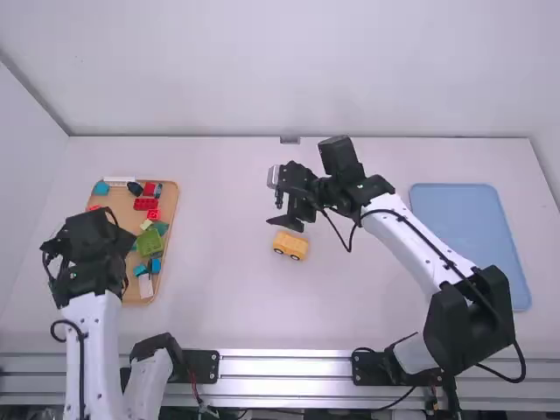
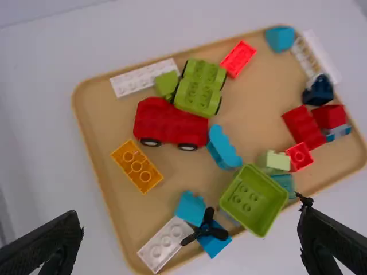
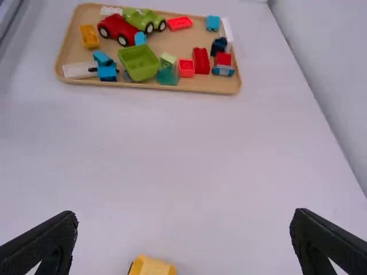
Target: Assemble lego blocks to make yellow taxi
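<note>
Your left gripper (image 1: 92, 241) is hovering by the tan tray (image 2: 103, 123) of blocks (image 2: 136, 166), your right gripper (image 1: 276, 199) near the yellow toy car (image 1: 290, 245). Both are holding fingers apart.

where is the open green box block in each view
High view: green box block, left of the middle, right of the left arm.
Left wrist view: green box block, between black propeller and pale green block.
Right wrist view: green box block, beside teal block.
Shared landmark: tan tray.
</note>
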Robot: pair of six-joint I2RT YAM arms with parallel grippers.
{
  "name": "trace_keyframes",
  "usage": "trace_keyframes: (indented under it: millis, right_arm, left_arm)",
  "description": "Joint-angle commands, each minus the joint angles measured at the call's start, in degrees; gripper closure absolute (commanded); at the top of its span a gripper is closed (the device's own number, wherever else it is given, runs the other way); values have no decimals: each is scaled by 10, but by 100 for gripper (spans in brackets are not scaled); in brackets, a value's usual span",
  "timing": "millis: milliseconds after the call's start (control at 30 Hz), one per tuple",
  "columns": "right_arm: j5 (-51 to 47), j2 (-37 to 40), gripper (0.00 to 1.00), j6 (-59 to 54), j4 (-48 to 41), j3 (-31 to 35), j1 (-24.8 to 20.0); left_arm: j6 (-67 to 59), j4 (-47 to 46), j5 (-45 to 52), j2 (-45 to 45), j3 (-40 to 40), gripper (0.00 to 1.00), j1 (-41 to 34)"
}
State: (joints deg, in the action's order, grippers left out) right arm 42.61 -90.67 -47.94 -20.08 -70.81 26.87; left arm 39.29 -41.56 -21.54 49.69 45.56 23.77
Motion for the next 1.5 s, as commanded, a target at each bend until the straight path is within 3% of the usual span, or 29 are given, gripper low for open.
trace_keyframes:
  millis: [0, 100, 233, 600, 1033, 1200, 1467]
  right_arm:
    - [16, 10, 1, 7, 4, -19, 11]
    - [11, -1, 1, 40, 24, -20, 32]
    - [15, -23, 2, 71, 62, -20, 45]
    - [10, -27, 1, 73, 80, -20, 43]
    - [-7, -27, 1, 68, 77, -19, 26]
    - [-7, -27, 2, 59, 79, -19, 19]
    - [-7, -27, 1, 55, 78, -19, 24]
  left_arm:
    - [-30, -12, 51, 47, 42, 1, 30]
    - [-80, -14, 106, 119, 85, 1, 54]
    - [-63, -11, 113, 158, 98, 1, 54]
    - [79, -31, 56, 149, 91, 1, 73]
    - [69, -67, 128, 161, 91, 0, 240]
    - [-57, -68, 212, 189, 96, 1, 237]
    - [-8, -83, 137, 282, 117, 1, 182]
